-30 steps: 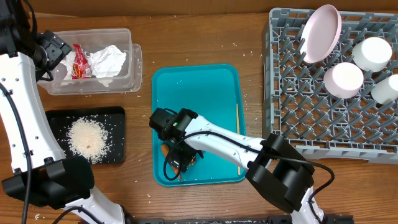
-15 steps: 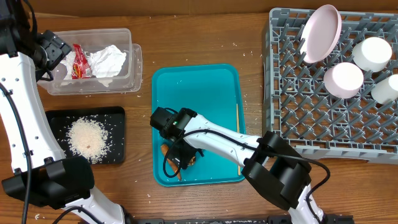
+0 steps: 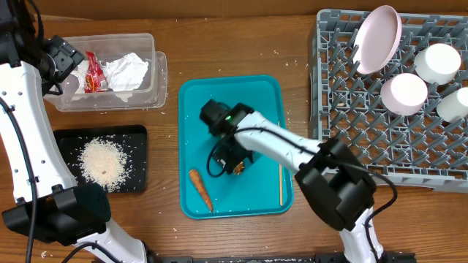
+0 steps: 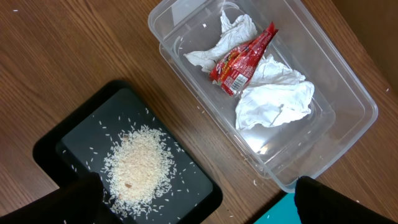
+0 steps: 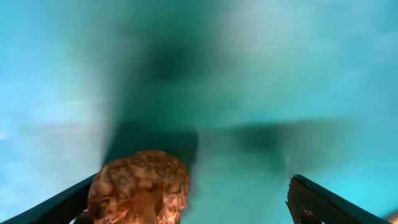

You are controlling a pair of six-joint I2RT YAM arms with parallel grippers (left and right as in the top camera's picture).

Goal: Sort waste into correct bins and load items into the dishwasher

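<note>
On the teal tray (image 3: 234, 95) my right gripper (image 3: 232, 159) stands open and low. The brown food lump (image 5: 140, 186) rests against its left finger, with a wide gap to the right finger (image 5: 317, 202). The lump (image 3: 238, 168) shows beside the gripper from above, and the orange carrot (image 3: 200, 188) lies lower left of it. The clear tub (image 3: 159, 73) holds the red wrapper (image 3: 93, 71) and tissue (image 3: 128, 71). Rice (image 3: 102, 161) lies in the black tray (image 3: 66, 142). My left gripper (image 4: 199, 211) hangs open high over both bins.
The grey dish rack (image 3: 344, 109) at right holds the pink plate (image 3: 379, 38), two white bowls (image 3: 404, 93) (image 3: 439, 62) and a cup (image 3: 453, 104). A thin wooden stick (image 3: 280, 172) lies along the teal tray's right side. Stray rice grains dot the wood.
My right gripper has moved up and to the right across the teal tray, uncovering the carrot; the brown lump has come along beside it. The left arm has not moved.
</note>
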